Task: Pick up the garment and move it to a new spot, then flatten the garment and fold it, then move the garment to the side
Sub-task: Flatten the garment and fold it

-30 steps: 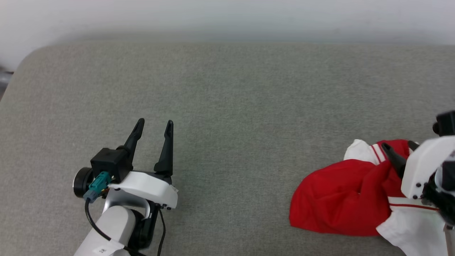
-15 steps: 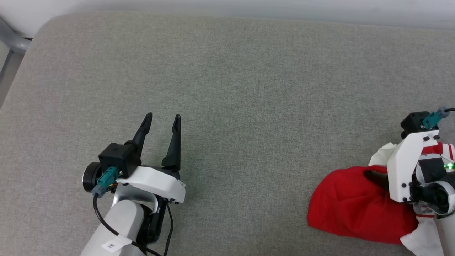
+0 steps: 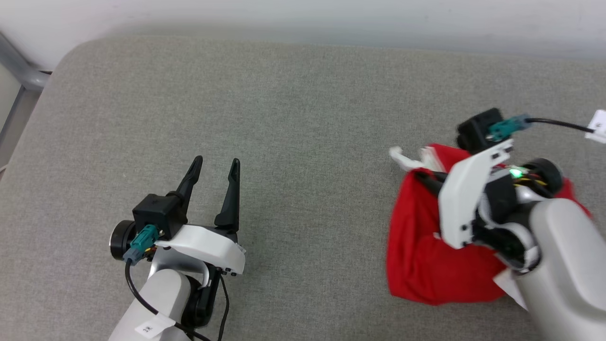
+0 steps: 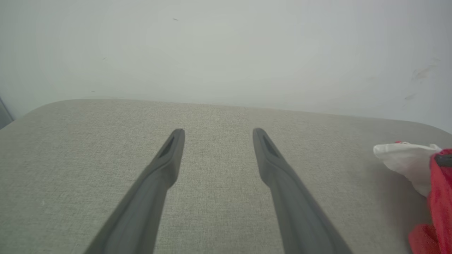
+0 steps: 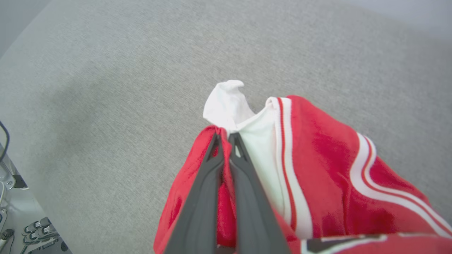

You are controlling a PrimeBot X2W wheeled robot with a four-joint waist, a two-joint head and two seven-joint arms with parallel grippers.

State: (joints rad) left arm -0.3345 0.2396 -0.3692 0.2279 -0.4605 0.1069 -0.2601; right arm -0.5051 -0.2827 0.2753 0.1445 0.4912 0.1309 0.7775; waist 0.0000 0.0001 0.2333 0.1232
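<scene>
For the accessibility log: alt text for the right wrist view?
The right claw, shut, pinches a bunched red garment with white red-striped trim, where red cloth meets white. A grey fabric surface lies beneath.

One garment (image 3: 416, 255) is lying at right of frame. Two grippers are showing: left gripper (image 3: 216, 162) at lower left, right gripper (image 3: 420, 175) at right. One grey surface (image 3: 303, 94) is running under all.

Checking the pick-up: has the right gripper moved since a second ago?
Yes. Against the grey surface's far-left corner, the right gripper, shut on the garment, has moved left and nearer the far edge.
</scene>
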